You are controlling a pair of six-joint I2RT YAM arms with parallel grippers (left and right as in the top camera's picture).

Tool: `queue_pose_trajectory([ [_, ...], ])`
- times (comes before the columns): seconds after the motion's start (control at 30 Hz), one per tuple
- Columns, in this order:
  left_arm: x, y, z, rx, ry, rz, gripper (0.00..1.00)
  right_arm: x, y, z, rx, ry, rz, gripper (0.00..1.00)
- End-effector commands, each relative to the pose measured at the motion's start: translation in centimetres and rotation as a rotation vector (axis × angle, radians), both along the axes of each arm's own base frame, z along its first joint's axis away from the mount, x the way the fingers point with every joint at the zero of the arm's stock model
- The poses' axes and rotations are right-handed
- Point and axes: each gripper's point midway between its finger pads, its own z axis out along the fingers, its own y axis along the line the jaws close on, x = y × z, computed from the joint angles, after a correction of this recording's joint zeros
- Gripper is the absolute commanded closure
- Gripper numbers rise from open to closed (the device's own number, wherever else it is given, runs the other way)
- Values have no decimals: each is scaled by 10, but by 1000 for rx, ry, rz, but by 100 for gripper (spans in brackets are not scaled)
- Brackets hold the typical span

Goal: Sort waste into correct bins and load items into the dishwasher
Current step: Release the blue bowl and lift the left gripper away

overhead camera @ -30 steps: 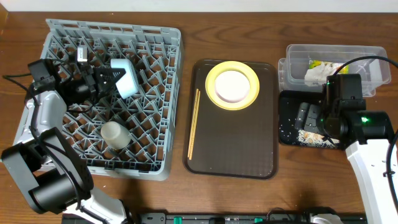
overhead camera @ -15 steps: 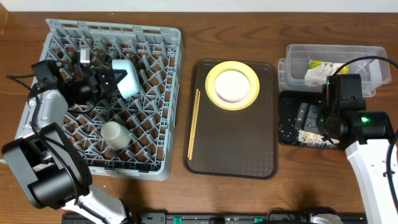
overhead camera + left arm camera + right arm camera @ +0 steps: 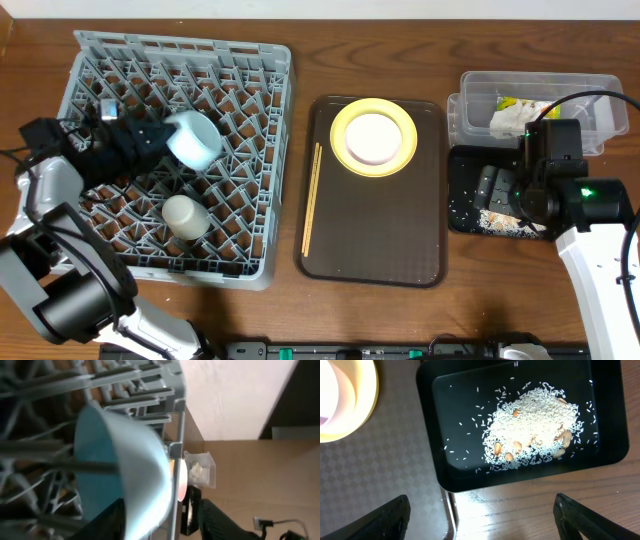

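Observation:
The light blue bowl (image 3: pixel 195 138) leans on its side among the prongs of the grey dishwasher rack (image 3: pixel 255 215). My left gripper (image 3: pixel 158 140) sits just left of it. In the left wrist view the bowl (image 3: pixel 120 465) fills the middle and my left gripper (image 3: pixel 160 512) is open, its fingers standing either side of the bowl's wall. A white cup (image 3: pixel 183 215) lies in the rack. The yellow-green plate (image 3: pixel 372 137) and chopsticks (image 3: pixel 311 195) rest on the brown tray (image 3: pixel 375 235). My right gripper (image 3: pixel 482 520) is open above the black tray (image 3: pixel 432 435), which holds rice crumbs (image 3: pixel 535 430).
The clear tub (image 3: pixel 590 95) at the back right holds a printed wrapper (image 3: pixel 518 103) and white tissue (image 3: pixel 510 122). The black tray (image 3: pixel 462 215) lies just in front of it, beside the brown tray. A black cable (image 3: pixel 600 97) arcs over the tub.
My left gripper opened and drew back to the left, away from the blue bowl. The bowl tipped over so its mouth shows from above. The right arm has not moved.

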Motion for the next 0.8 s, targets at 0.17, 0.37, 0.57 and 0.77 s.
queue_pose_trajectory([
  [0.17,-13,7,25,44,2,42,43,3,-3,7,8,-21,-24,10],
  [0.37,-30,-4,53,292,23,67,28,3,-3,7,8,-21,-24,10],
  [0.57,-44,-45,98,588,-87,33,15,3,-6,7,-8,-21,-34,9],
  [0.77,-47,-101,117,810,-138,-17,12,1,-16,7,-14,-17,-67,6],
])
